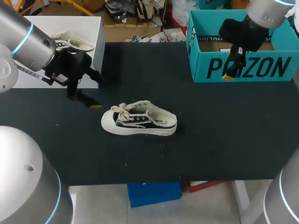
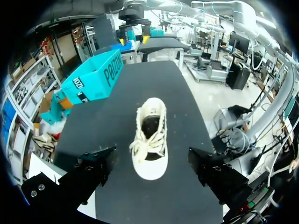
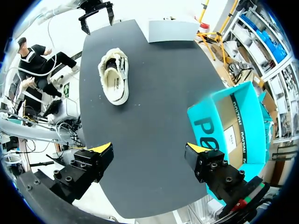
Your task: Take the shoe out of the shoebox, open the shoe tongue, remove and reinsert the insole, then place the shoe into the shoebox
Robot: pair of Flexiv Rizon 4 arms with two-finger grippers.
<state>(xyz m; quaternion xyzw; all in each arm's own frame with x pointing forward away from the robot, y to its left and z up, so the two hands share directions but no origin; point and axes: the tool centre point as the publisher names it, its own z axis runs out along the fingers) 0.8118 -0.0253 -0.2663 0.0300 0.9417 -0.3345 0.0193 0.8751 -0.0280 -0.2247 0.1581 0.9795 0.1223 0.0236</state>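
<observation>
A cream and black canvas shoe [image 1: 139, 122] stands upright on the black table [image 1: 210, 140], toe toward my left arm, laces loose. The teal shoebox [image 1: 243, 46] sits open at the back right. My left gripper [image 1: 97, 93] hangs open just left of the shoe's toe; in its wrist view the shoe [image 2: 150, 140] lies ahead of and between the spread fingers [image 2: 100, 163] without touching them. My right gripper [image 1: 232, 70] is open above the box's front wall. Its wrist view shows the shoebox [image 3: 238, 126] beside one finger and the shoe [image 3: 114, 77] far ahead.
A white box [image 1: 60, 28] at the back left carries a second cream shoe [image 1: 72, 42]. The table's front edge runs well below the shoe. Bare black table lies between the shoe and the shoebox.
</observation>
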